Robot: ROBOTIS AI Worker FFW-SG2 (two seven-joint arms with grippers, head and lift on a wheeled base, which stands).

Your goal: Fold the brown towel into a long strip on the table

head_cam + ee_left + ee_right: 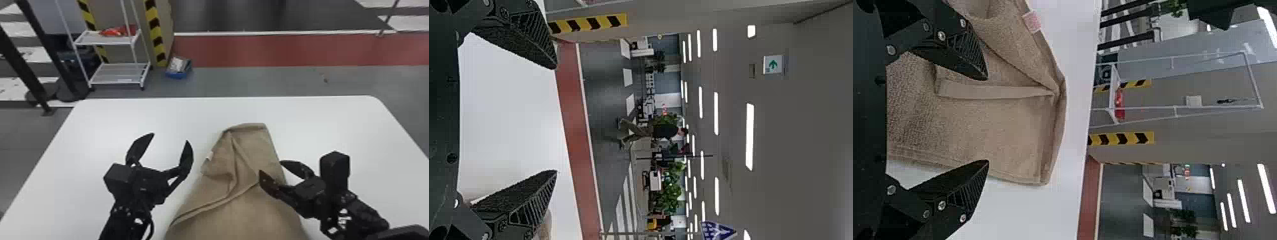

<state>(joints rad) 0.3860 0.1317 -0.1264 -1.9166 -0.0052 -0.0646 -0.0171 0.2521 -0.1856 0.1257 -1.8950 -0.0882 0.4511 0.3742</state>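
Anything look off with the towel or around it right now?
Nothing spilled or damaged that I see. The brown towel is askew, though: it narrows toward the table's far edge, with loose creases and a bunched flap on its left side by the white tag, so it isn't an even strip.

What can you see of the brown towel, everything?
Brown cloth towel, textured, hemmed, small white tag on its left edge. Lies creased and partly folded on the white table, narrowing toward the far end; near end runs out of the head view. Black two-fingered right end effector is open astride its right edge; contact unclear.
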